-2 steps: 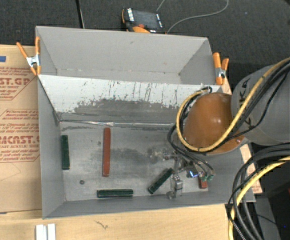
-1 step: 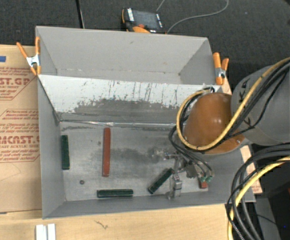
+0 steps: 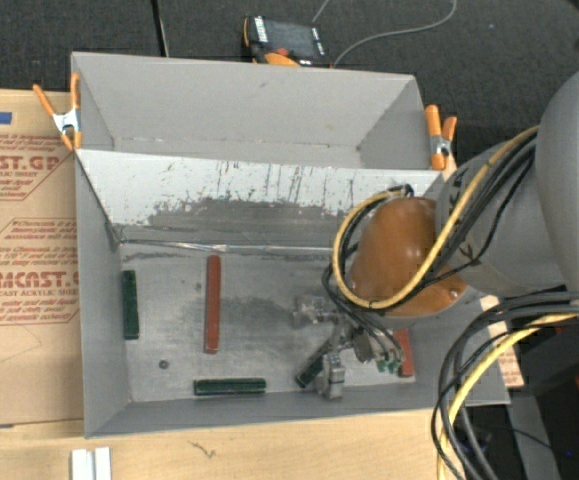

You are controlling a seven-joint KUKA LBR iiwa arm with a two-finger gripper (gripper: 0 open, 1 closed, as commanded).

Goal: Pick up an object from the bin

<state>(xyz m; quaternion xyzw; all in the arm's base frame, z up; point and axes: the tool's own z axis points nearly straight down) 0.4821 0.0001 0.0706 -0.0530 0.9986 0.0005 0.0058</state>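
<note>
The bin (image 3: 249,108) had the gripper (image 3: 334,373) low in its bottom-right corner, right beside a short green stick (image 3: 310,372), tilted. Couldn't tell how wide the grip was, honestly. An orange stick (image 3: 212,305) lay mid-floor, well apart.

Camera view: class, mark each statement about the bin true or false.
1. An orange-brown stick lies on the floor of the bin, near the middle. True.
2. A small dark green piece lies beside the tool. True.
3. The tool is by the left wall. False: it is in the near right part of the bin.
4. The two long dark green sticks touch. False: the left green stick lies by the left wall and the front green stick by the near wall, apart.
</note>
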